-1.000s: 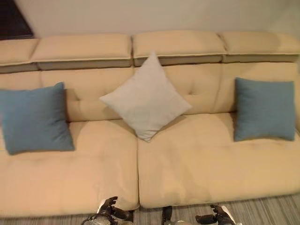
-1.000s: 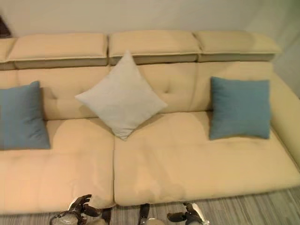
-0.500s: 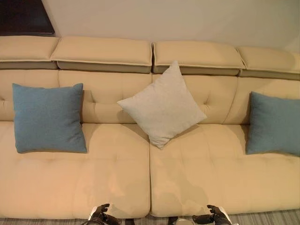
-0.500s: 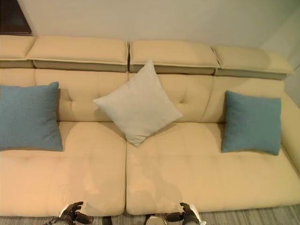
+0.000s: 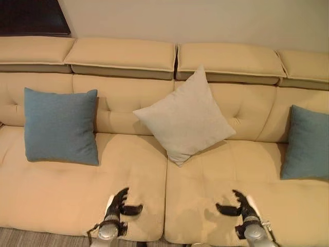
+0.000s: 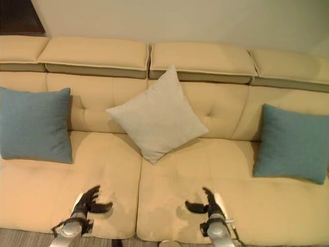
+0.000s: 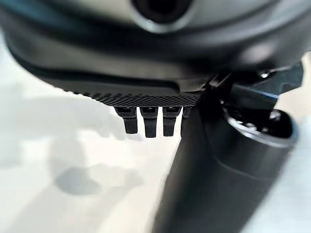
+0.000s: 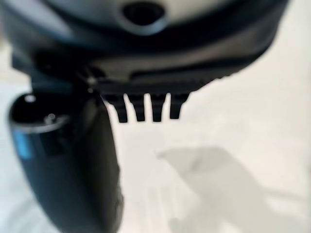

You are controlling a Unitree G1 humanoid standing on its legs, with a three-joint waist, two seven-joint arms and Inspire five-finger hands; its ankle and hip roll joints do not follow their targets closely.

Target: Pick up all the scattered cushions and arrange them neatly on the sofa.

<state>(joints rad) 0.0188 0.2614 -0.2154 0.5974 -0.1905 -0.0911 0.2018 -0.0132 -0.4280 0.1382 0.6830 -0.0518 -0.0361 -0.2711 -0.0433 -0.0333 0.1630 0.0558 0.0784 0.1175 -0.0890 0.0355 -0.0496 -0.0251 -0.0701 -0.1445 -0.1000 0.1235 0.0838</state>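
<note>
Sofa (image 5: 77, 190): left blue cushion (image 5: 60, 126), centre grey cushion (image 5: 184, 116) on its corner, right blue cushion (image 6: 292, 143), all against backrest. Left hand (image 5: 118, 206), right hand (image 5: 241, 207): released, empty, over near seat edge.

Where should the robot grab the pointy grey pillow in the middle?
Probably by its bottom corner. The grey cushion stands on one point like a diamond, leaning on the sofa backrest, and that low tip faces the open left hand and right hand, so coming straight from the front looks easiest.
</note>
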